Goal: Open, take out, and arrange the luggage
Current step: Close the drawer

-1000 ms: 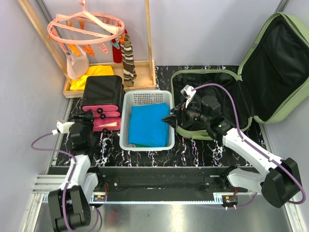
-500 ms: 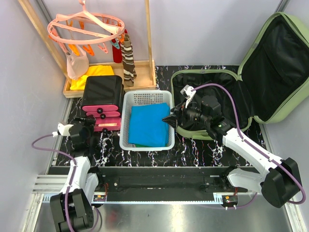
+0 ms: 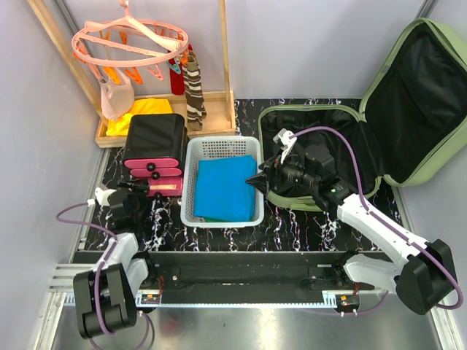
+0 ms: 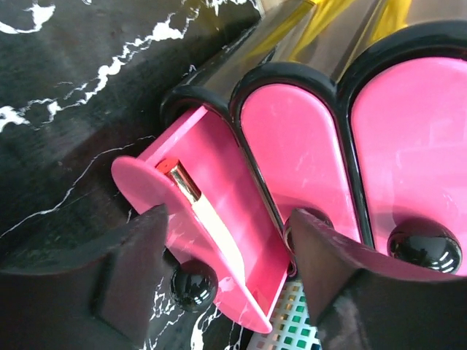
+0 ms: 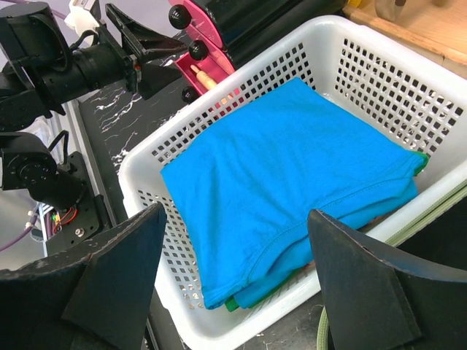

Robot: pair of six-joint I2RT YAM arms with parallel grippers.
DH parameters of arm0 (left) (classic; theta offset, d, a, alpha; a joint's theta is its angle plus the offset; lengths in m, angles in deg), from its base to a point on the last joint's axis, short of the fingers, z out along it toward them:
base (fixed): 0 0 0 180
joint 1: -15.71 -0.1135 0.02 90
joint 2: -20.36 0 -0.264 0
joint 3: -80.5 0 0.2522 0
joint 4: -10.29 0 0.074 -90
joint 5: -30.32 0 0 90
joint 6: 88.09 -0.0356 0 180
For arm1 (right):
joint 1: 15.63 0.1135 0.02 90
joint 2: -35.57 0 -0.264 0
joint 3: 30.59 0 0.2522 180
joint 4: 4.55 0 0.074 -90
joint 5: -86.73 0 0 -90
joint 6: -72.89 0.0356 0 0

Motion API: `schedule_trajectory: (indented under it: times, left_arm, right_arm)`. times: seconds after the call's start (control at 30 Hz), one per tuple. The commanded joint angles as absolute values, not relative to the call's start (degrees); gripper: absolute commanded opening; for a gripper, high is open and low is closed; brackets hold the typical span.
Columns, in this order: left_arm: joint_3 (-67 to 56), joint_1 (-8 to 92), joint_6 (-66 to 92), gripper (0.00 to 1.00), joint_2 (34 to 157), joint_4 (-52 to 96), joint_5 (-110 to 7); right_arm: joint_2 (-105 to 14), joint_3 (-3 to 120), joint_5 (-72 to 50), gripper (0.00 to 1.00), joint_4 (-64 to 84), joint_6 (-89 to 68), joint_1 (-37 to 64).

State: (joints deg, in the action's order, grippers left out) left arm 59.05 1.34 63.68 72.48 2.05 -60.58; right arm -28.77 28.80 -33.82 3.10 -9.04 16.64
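the luggage (image 3: 436, 159) lies open at the right rear of the black marbled tabletop (image 3: 292, 226), base flat and lid leaning on the right wall, so its black lining is easy to reach. the right gripper (image 5: 233, 292) hovers over the right side of the white basket (image 3: 219, 148), jaws spread wide and empty above a folded blue cloth (image 3: 225, 188); the basket probably collects unpacked clothes. the left gripper (image 4: 233, 284) faces a small black chest (image 3: 155, 138), its jaws apart on either side of the black knob (image 4: 193, 286) of the pulled-out bottom pink drawer (image 4: 211, 233), where a slim gold-ended tube (image 4: 197, 208) lies. no brand, label or writing is legible.
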Motion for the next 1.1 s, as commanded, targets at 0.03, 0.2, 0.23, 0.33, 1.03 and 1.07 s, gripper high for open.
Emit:
schedule_trajectory:
  times: [0.03, 0.2, 0.23, 0.33, 1.03, 1.07]
  left_arm:
    - [59.97, 1.03, 63.08, 0.60, 76.25, -11.10, -55.81]
    - [60.32, 1.03, 61.06, 0.54, 80.73, -18.83, -53.44]
    - [60.32, 1.03, 60.71, 0.54, 81.52, -19.97, -53.09]
    - [60.14, 1.12, 60.88, 0.53, 85.04, -25.67, -51.59]
    - [65.77, 1.03, 61.06, 0.49, 92.44, -42.34, -52.72]
    - [65.94, 1.03, 61.06, 0.49, 90.87, -40.31, -53.17]
  right_arm:
    - [-26.92, 28.17, -32.28, 0.88, 2.62, -10.35, 16.80]
    - [-27.36, 28.26, -32.27, 0.88, 2.70, -10.52, 16.89]
    - [-27.36, 28.26, -32.27, 0.88, 2.62, -10.61, 16.89]
    - [-27.80, 28.52, -32.36, 0.88, 2.62, -10.70, 16.97]
    - [-29.20, 29.32, -32.62, 0.88, 3.85, -11.05, 16.89]
    - [-29.29, 29.32, -32.71, 0.88, 3.85, -10.96, 16.97]
